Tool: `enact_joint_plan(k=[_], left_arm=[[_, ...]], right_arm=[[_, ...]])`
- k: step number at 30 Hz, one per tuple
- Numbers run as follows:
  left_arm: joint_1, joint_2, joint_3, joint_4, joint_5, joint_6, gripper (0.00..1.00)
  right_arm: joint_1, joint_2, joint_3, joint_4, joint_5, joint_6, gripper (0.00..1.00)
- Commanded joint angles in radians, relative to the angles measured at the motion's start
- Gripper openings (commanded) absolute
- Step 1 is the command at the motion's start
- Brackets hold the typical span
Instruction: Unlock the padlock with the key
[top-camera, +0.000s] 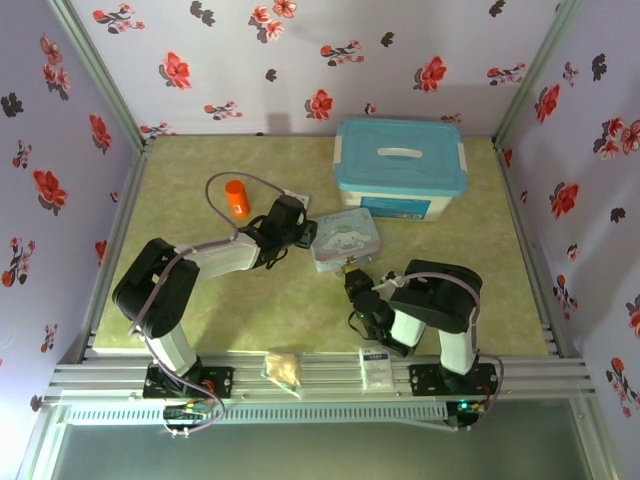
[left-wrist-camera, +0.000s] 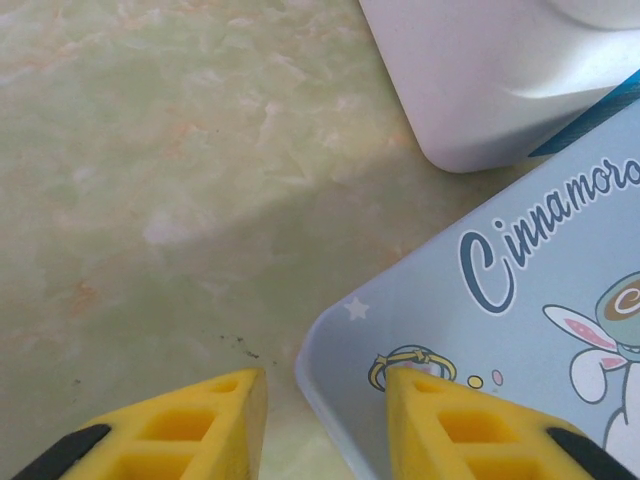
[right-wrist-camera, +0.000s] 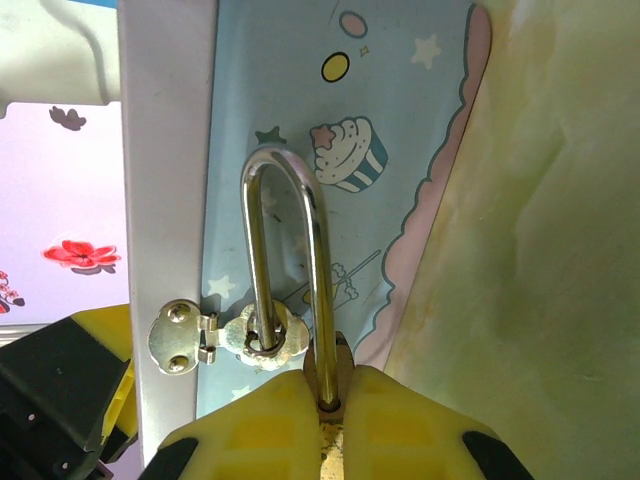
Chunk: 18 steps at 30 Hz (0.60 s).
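Two arms are both at the pale blue cartoon tin (top-camera: 345, 240), which sits mid-frame in the top view. The right gripper (right-wrist-camera: 322, 425) has its yellow fingers pressed together on the little brass body of the padlock (right-wrist-camera: 320, 300), bottom centre of its wrist view, so it's pinching the lock. The silver shackle loops up from there and passes through the small hasp (right-wrist-camera: 225, 338) on the tin's edge. Can't tell if the shackle is latched or popped. The left gripper (left-wrist-camera: 325, 425) is partly open and holding nothing, low in its wrist view. It straddles the tin's corner, one finger over the green table (left-wrist-camera: 150, 200) and the other over the lid. A blue-lidded storage box (top-camera: 400, 165) sits just above the tin, an orange bottle (top-camera: 236, 198) is off to the left, and a white packet (top-camera: 374, 365) lies near the bottom edge.
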Motion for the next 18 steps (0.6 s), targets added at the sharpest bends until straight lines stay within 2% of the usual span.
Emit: enact_joint_plan(k=[1,5,7,10,15,18], left_arm=[[0.014,0.039,-0.034,-0.105,-0.062,0.026,0.36],[0.013,0.013,-0.047,-0.078,-0.03,-0.006,0.5],[0.013,-0.02,-0.07,-0.037,0.006,-0.034,0.6],[0.006,-0.08,-0.125,0.045,0.057,-0.068,0.68],[-0.008,-0.121,-0.209,0.184,0.129,-0.114,0.71],[-0.027,-0.126,-0.223,0.212,0.133,-0.103,0.72]], right_arm=[[-0.01,0.023,-0.014,-0.012,0.076,0.005,0.0],[-0.011,0.042,0.029,-0.012,0.065,0.002,0.0],[-0.02,0.047,0.041,-0.012,0.055,0.009,0.0],[-0.026,0.069,0.048,-0.012,0.034,0.067,0.0],[-0.011,0.108,0.07,-0.012,0.012,0.074,0.0],[-0.006,0.123,0.064,-0.012,0.015,0.095,0.0]])
